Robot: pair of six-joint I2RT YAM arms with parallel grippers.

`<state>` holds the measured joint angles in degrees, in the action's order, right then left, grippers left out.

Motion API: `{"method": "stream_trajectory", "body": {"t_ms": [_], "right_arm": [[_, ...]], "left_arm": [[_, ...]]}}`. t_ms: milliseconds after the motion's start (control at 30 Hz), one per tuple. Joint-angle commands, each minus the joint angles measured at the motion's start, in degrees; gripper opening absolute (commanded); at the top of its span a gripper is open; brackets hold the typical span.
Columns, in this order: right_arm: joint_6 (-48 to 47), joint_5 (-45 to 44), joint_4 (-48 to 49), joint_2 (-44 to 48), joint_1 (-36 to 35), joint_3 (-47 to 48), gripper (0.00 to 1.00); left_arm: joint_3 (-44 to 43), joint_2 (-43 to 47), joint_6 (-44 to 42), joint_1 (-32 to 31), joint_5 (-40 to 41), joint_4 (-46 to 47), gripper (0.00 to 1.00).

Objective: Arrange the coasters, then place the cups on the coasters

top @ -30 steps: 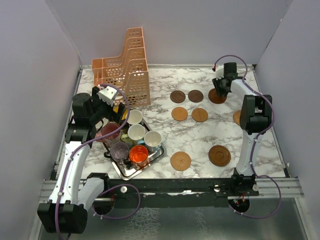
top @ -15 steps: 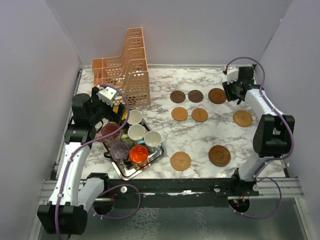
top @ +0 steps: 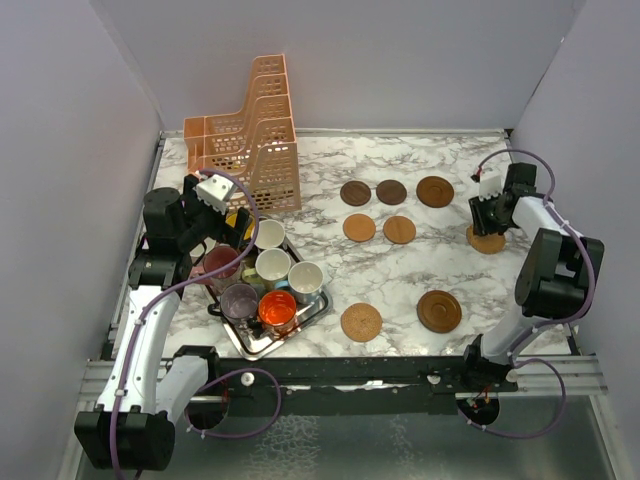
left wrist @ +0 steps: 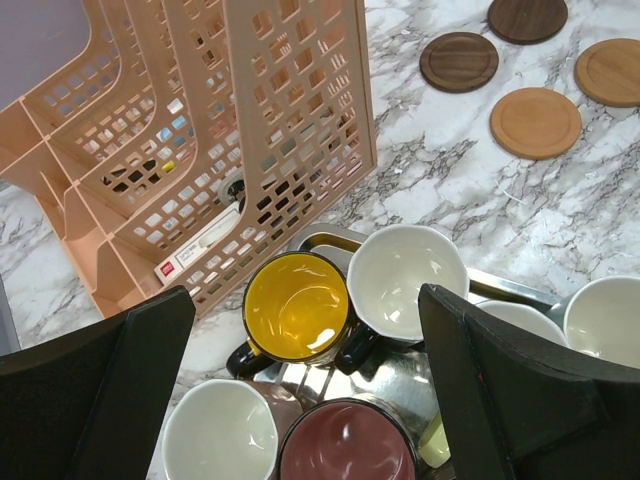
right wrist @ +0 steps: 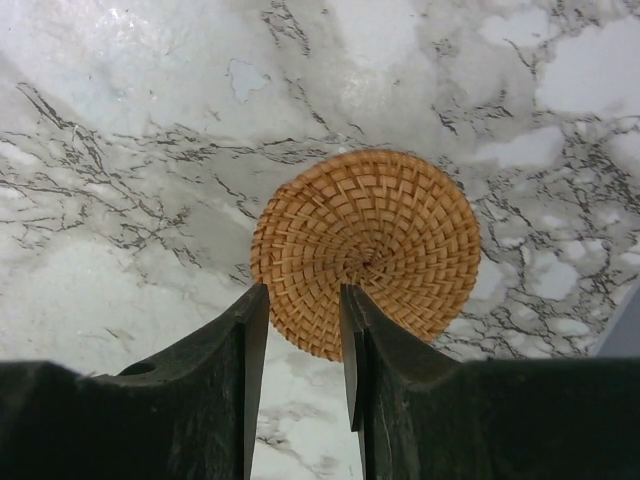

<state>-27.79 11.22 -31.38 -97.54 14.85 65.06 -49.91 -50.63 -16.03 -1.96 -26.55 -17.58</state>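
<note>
While my left gripper [left wrist: 305, 300] hangs wide open over the cups [left wrist: 297, 318] on the silver tray [left wrist: 322, 240] near the marble bench's [top: 440, 270] left edge, my right gripper [right wrist: 303, 300] hovers, jaws narrowly parted and empty, over the rim of a woven rattan coaster [right wrist: 370, 235] lying flat by the right edge.
</note>
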Motion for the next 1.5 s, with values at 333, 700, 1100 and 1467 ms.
{"method": "stream_trajectory", "body": {"t_ms": [333,700,1100,1467], "right_arm": [[-1.59,2.88,2.01,-9.81,1.67,3.05,0.35],[3.19,5.16,-0.25,-20.48,1.67,17.74,0.35],[6.15,7.26,-5.13,-29.87,1.35,31.44,0.35],[3.18,6.31,-3.56,-21.63,-0.17,18.16,0.34]], "left_arm": [[-0.02,1.00,-0.08,-0.08,-2.16,0.37,0.99],[-0.01,0.66,0.09,-0.07,-2.22,0.44,0.99],[-0.11,0.42,0.10,0.01,-2.22,0.41,0.99],[-0.34,-0.04,-0.13,0.02,-2.07,0.27,0.99]]}}
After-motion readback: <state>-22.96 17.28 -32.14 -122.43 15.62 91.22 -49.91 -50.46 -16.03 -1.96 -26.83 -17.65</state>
